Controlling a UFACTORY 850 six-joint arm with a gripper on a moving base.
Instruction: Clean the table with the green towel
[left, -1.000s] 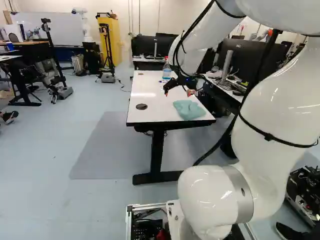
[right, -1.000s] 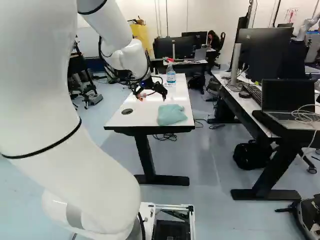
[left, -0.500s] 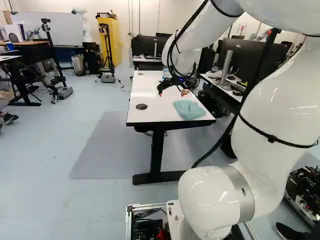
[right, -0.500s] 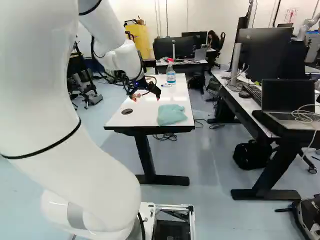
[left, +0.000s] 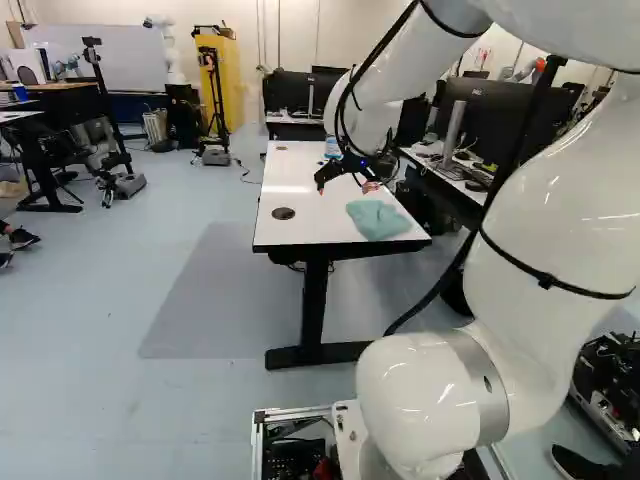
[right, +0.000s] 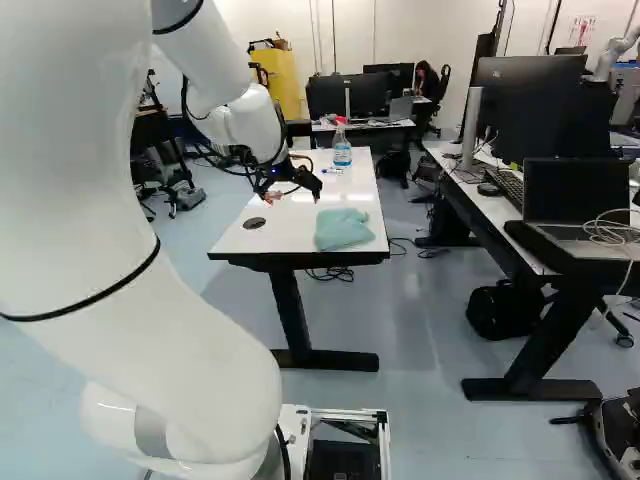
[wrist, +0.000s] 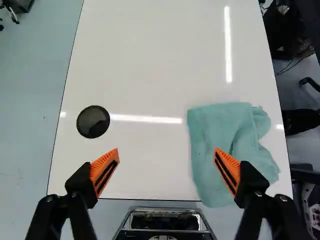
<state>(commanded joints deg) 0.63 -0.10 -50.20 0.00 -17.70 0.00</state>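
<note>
Soft blue-green towel (wrist: 215, 145), plain all over, three o'clock from the black gripper (right: 293, 198) with its bright orange pads (wrist: 102, 163)! White tabletop (wrist: 140, 75), black disc (wrist: 93, 121) at ten o'clock! Yellow cabinet (left: 233, 72), eleven o'clock in the left base view, pale blue-grey floor (left: 100, 300)!

You are seeing a small pale logo (left: 476, 92) sitting on the back of the dark monitor (left: 490, 122). Red marks (right: 583, 24) are showing on the white wall (right: 430, 25) and a label (right: 342, 158) is wrapping the spray bottle (right: 342, 145) on the table (right: 285, 235), both staying too small for reading.
</note>
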